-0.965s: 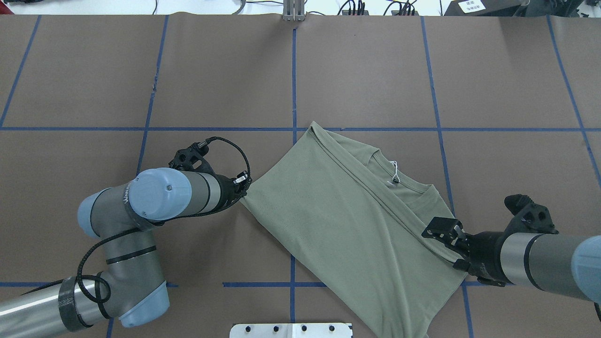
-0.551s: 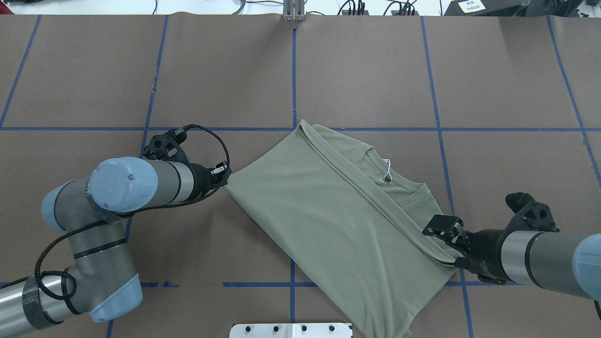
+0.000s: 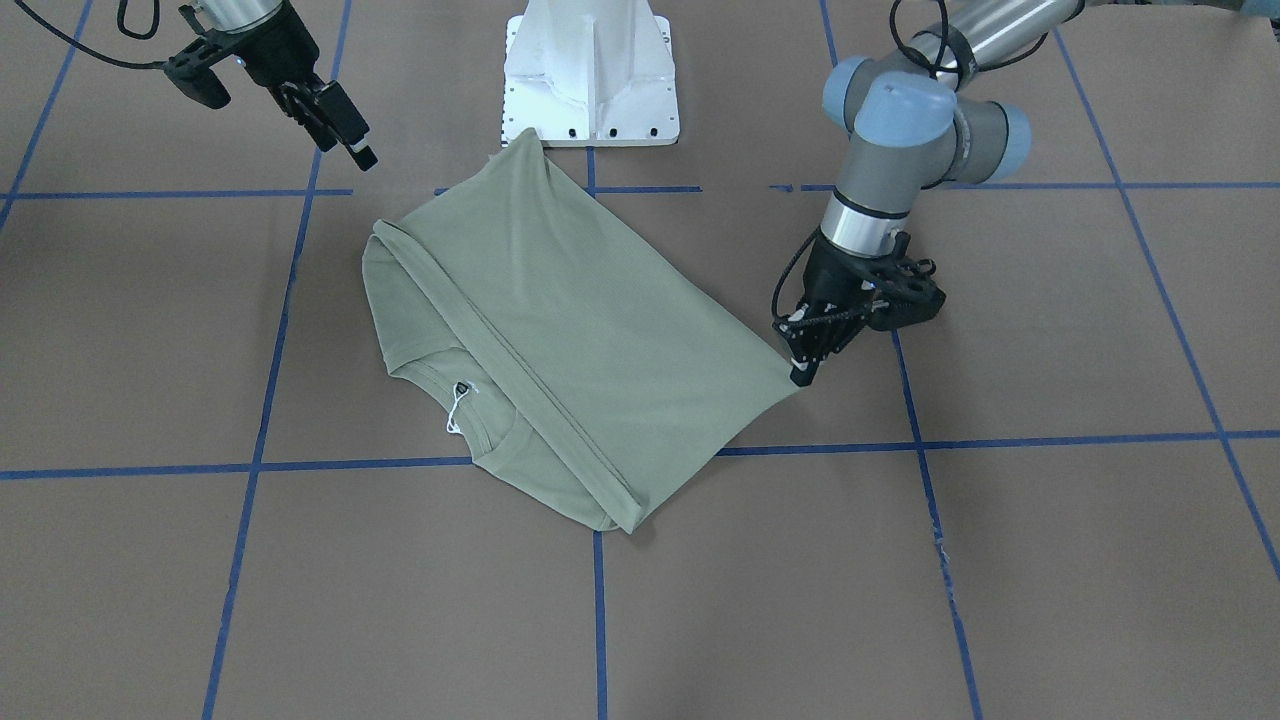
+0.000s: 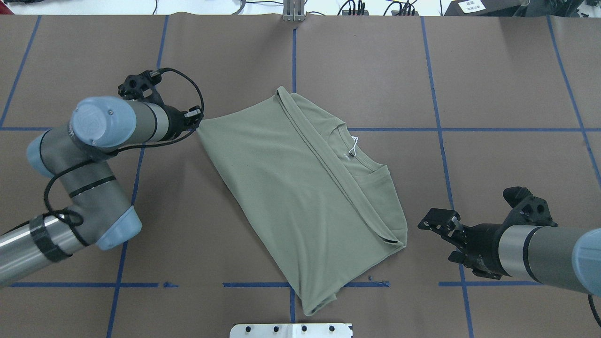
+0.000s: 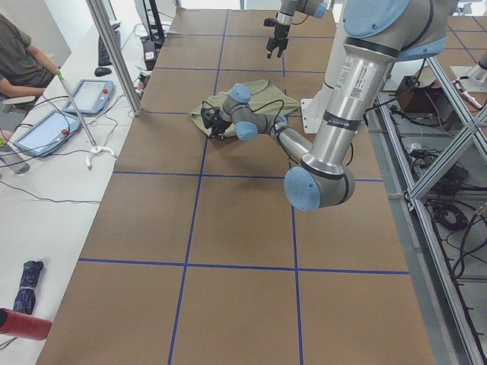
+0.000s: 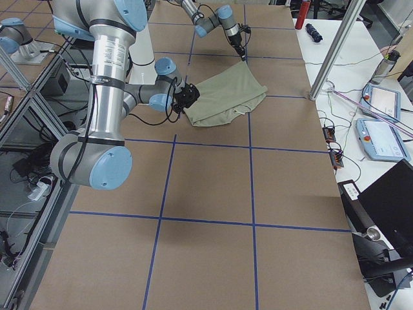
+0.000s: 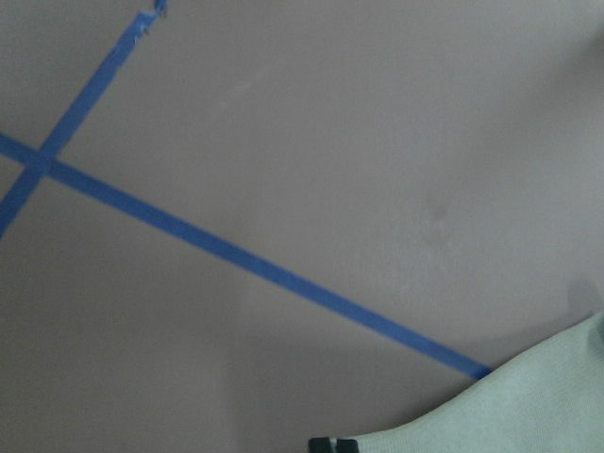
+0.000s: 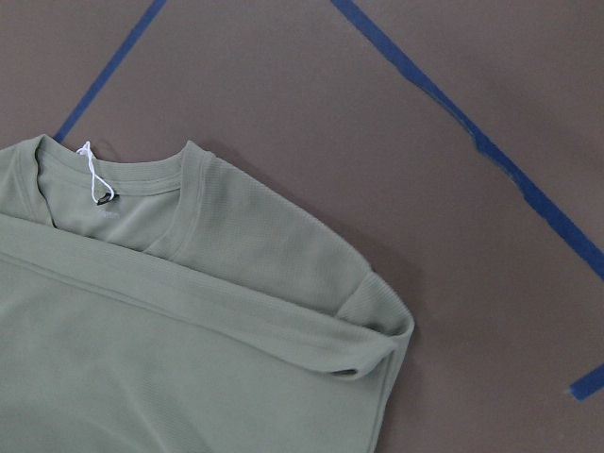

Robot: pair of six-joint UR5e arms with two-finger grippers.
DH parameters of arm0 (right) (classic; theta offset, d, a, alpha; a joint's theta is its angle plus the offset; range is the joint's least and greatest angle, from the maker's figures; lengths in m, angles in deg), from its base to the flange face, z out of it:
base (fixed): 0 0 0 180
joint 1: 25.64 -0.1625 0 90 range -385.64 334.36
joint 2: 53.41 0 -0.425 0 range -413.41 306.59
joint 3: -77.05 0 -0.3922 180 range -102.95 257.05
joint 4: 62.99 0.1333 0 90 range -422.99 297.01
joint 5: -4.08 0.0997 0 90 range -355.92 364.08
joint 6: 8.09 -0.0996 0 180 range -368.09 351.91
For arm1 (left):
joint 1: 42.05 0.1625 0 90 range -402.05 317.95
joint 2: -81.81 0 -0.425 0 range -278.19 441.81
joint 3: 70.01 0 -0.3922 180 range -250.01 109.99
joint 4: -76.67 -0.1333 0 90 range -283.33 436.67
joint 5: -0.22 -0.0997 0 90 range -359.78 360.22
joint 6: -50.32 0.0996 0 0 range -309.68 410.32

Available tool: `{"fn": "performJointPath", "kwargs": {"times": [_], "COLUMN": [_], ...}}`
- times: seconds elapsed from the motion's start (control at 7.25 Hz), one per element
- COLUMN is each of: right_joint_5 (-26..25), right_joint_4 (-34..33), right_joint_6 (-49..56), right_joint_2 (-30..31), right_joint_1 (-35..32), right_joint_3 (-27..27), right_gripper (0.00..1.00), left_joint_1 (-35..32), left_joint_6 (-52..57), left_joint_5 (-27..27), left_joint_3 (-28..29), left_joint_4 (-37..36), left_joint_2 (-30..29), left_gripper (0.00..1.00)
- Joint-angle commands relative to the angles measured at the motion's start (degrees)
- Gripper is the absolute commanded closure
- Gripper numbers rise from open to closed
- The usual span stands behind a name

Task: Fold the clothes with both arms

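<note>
The pale green shirt point(image 4: 300, 197) lies folded lengthwise and slanted on the brown table, collar point(image 4: 361, 159) and white tag string point(image 4: 353, 145) on its right side. My left gripper point(image 4: 198, 121) is shut on the shirt's far-left corner, a little above the table; the front view shows it point(image 3: 800, 375) pinching that corner of the shirt point(image 3: 560, 330). My right gripper point(image 4: 436, 239) stands open just right of the folded shoulder, apart from the cloth. The right wrist view looks down on the shirt point(image 8: 189, 359) and its tag string point(image 8: 94, 179), with no fingers showing.
Blue tape lines point(image 4: 293, 70) divide the table into squares. The white pedestal base point(image 3: 590, 70) stands at the near edge, touching the shirt's hem end. Cables and a metal post point(image 4: 293, 11) line the far edge. A seated person point(image 5: 19, 53) is at a side desk.
My left gripper dragged the shirt's corner left and away from the robot, sliding the whole shirt with it. My right gripper stayed open and now stands clear of the cloth.
</note>
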Motion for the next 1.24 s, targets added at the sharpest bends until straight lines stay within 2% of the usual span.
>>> {"fn": "performJointPath", "kwargs": {"times": [0.0, 0.28, 0.41, 0.55, 0.69, 0.83, 0.96, 1.1], "right_joint_5": [0.0, 0.0, 0.0, 0.0, 0.0, 0.1, 0.1, -0.1], "right_joint_4": [0.0, 0.0, 0.0, 0.0, 0.0, -4.3, -16.6, -26.6], "right_joint_6": [0.0, 0.0, 0.0, 0.0, 0.0, 0.2, 1.6, 3.2], "right_joint_2": [-0.3, -0.3, -1.2, -3.9, -8.9, -14.7, -26.2, -36.7], "right_joint_1": [-0.4, -0.7, -0.9, -1.3, -1.9, -2.9, -2.8, -2.1], "right_joint_3": [0.0, 0.1, 0.3, 1.8, 5.3, 7.5, 11.1, 16.9], "right_gripper": [0.0, 0.0, 0.0, 0.0, 0.0, 0.0, 0.0, 0.0], "left_joint_1": [-6.3, -7.4, -7.4, -7.4, -7.3, -7.2, -7.3, -7.3], "left_joint_6": [2.4, 2.7, 2.6, 2.3, 2.3, 2.2, 1.5, 1.2], "left_joint_5": [1.5, 2.4, 2.3, 2.6, 3.0, 6.8, 11.7, 12.0], "left_joint_3": [20.8, 43.8, 44.5, 43.0, 33.5, 22.7, 16.0, 12.6], "left_joint_4": [7.6, 22.3, 22.9, 23.0, 22.7, 22.4, 22.4, 22.4], "left_joint_2": [-13.7, -25.2, -26.2, -25.6, -20.1, -12.5, -7.5, -4.7], "left_gripper": [1.0, 1.0, 1.0, 0.49, 0.38, 0.38, 0.37, 0.37]}}
